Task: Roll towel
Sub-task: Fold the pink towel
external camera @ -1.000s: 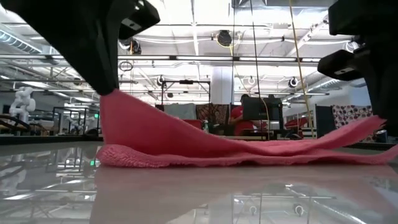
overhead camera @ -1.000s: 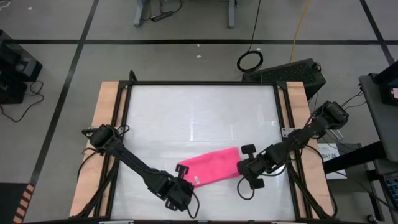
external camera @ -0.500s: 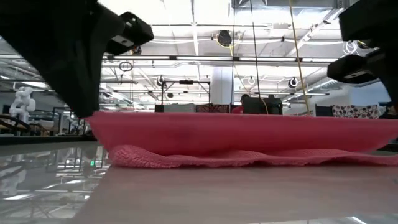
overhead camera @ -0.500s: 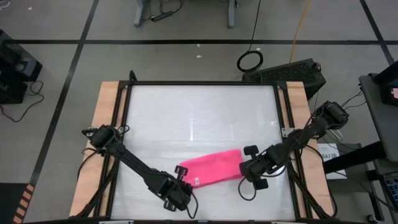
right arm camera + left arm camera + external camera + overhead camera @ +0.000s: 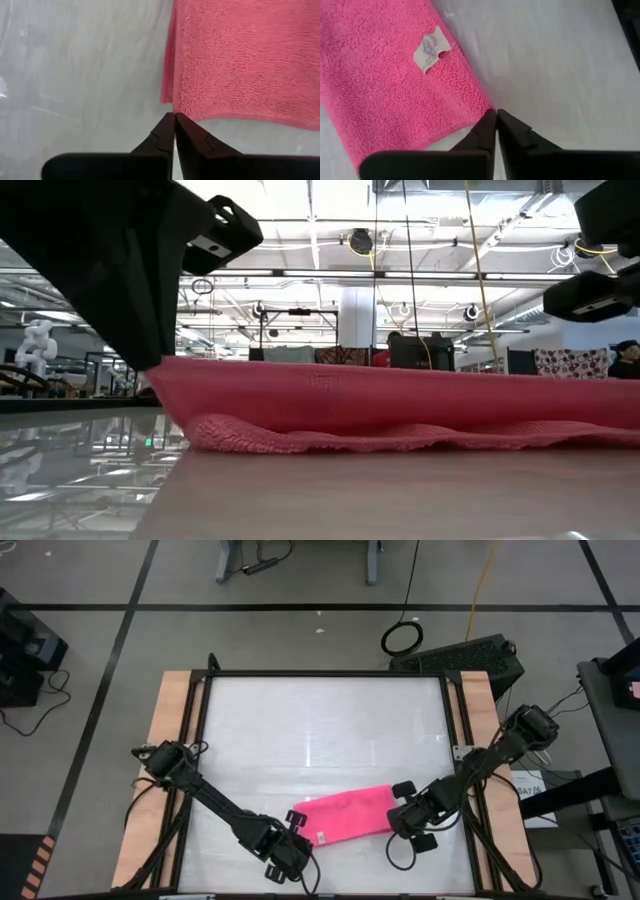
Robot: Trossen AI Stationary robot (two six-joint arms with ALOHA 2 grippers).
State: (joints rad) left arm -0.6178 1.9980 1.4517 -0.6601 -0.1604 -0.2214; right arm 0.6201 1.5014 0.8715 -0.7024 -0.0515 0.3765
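The bright pink towel (image 5: 345, 815) lies near the table's near edge, doubled over. In the low view its upper layer (image 5: 400, 395) spans level above a rumpled lower layer (image 5: 300, 438) that rests on the table. A white tag (image 5: 431, 49) sits near its near left corner. My left gripper (image 5: 303, 840) is shut at that corner. My right gripper (image 5: 396, 825) is shut at the towel's near right corner. My left gripper pinches the towel's near left corner (image 5: 484, 106) between its two fingertips, coming from the near left side. The held edge is raised off the table and runs taut toward the other gripper. My right gripper pinches the towel's near right corner (image 5: 173, 106) between its two fingertips, coming from the right side. The held edge is raised, and the lower layer stays on the table.
The white tabletop (image 5: 320, 730) stretches bare beyond the towel toward the far edge, framed by a black rail (image 5: 325, 673) and wooden side strips (image 5: 165, 740). The towel sits close to the near edge.
Both grippers have gone toward the table's near edge and lower, staying shut on the corners. The held edge, which sagged in the middle between two raised corners, is now drawn level and taut, and the towel has shifted nearer and a little right.
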